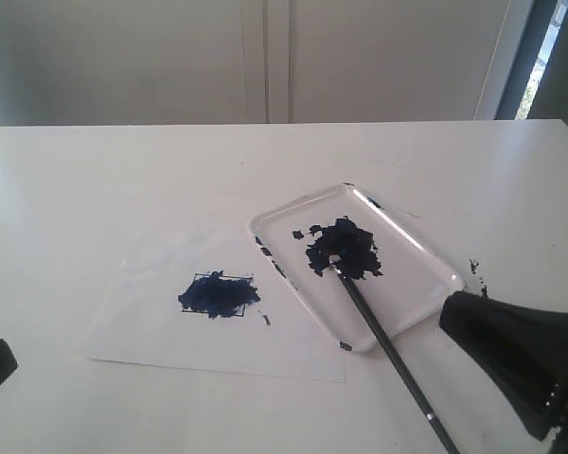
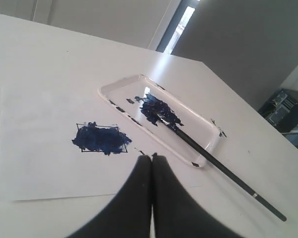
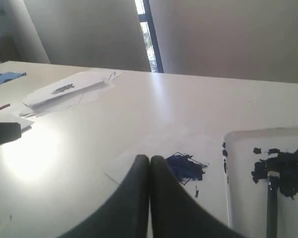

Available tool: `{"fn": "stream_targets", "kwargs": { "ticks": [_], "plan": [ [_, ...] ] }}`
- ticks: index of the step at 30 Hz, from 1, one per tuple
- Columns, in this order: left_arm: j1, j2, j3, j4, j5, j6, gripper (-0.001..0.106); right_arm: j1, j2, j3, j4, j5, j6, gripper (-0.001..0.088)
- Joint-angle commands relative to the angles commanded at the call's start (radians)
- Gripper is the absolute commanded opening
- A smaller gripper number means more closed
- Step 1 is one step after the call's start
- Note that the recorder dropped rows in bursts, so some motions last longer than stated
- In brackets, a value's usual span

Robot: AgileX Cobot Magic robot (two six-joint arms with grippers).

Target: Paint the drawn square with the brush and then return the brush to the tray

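Note:
The drawn square on the white sheet is smeared dark blue inside; it also shows in the left wrist view as the square and in the right wrist view as the square. The brush lies with its tip in the paint blotch of the tray, its handle sticking out over the tray's near rim. My right gripper is shut and empty, off to the right of the tray. My left gripper is shut and empty, near the sheet's edge.
Paint specks mark the table right of the tray. Papers lie on the far left part of the table in the right wrist view. The table's back edge runs below a pale wall.

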Motion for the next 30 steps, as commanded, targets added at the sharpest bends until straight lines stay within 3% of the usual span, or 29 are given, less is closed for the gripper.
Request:
{"fn": "stream_targets", "kwargs": {
  "ticks": [12, 16, 30],
  "plan": [
    [-0.002, 0.0, 0.0, 0.03, -0.014, 0.0, 0.0, 0.0, 0.0, 0.103, 0.0, -0.111, 0.0, 0.0],
    [-0.002, 0.0, 0.0, 0.031, -0.059, 0.0, 0.0, 0.0, 0.0, 0.107, 0.0, -0.121, 0.0, 0.0],
    [-0.002, 0.0, 0.0, 0.03, -0.054, 0.0, 0.0, 0.0, 0.0, 0.109, 0.0, -0.13, 0.0, 0.0]
  ]
}}
